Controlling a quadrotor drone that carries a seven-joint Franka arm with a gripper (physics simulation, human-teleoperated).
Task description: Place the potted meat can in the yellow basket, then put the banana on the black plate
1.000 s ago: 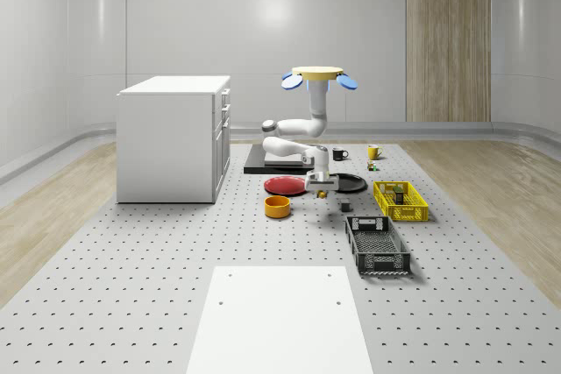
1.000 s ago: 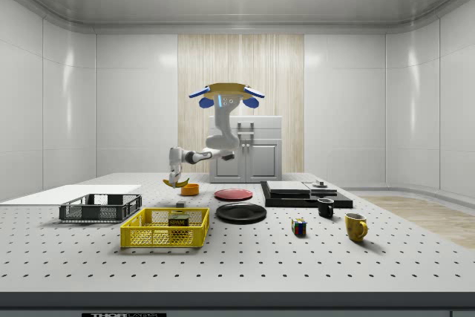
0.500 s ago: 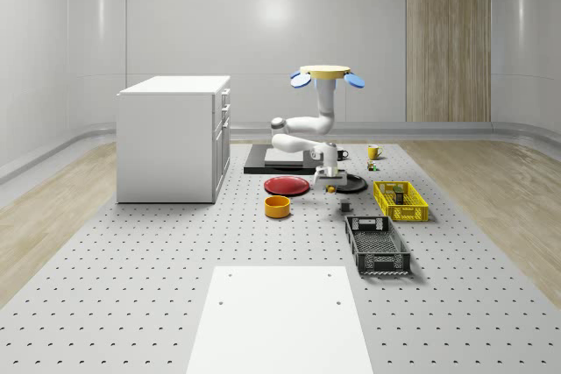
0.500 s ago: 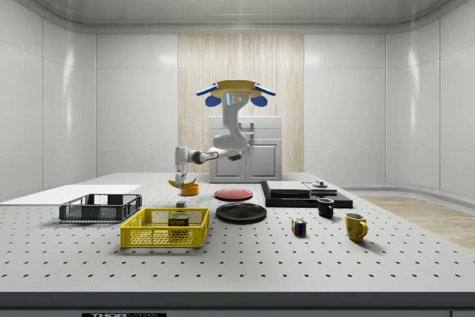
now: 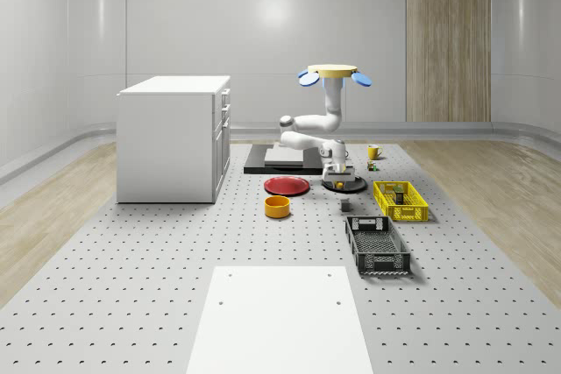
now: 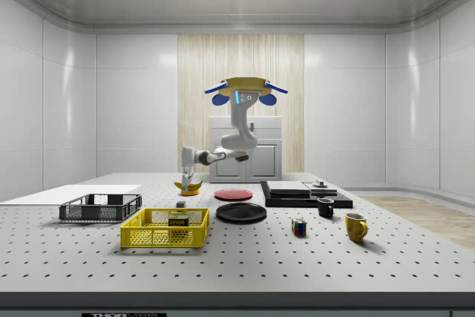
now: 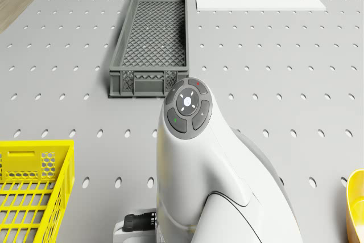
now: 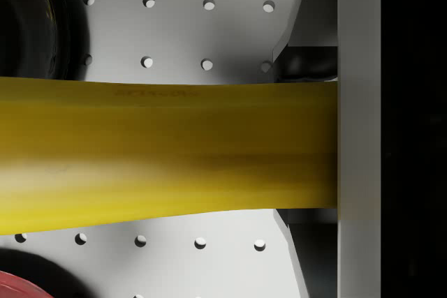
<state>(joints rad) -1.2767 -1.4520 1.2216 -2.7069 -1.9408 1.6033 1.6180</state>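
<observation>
Potted meat can (image 6: 177, 221) already sits in yellow basket (image 6: 165, 237); robot arm (image 5: 332, 74) carries banana (image 8: 167, 151) clenched in gripper (image 6: 187, 178) near black plate (image 6: 241, 212), placement left.

White cabinet (image 5: 173, 137) stood at whole-scene view's left, w/ red plate (image 5: 287, 185) & orange bowl (image 5: 277, 207) set nearby on perforated table (image 5: 131, 260). Dark mesh crate (image 5: 377, 245) placed nearer camera; white sheet (image 5: 279, 317) laid in front. Yellow mug (image 6: 355, 226), black mug (image 6: 325, 208) & coloured cube (image 6: 298, 227) seen at side view's right.
</observation>
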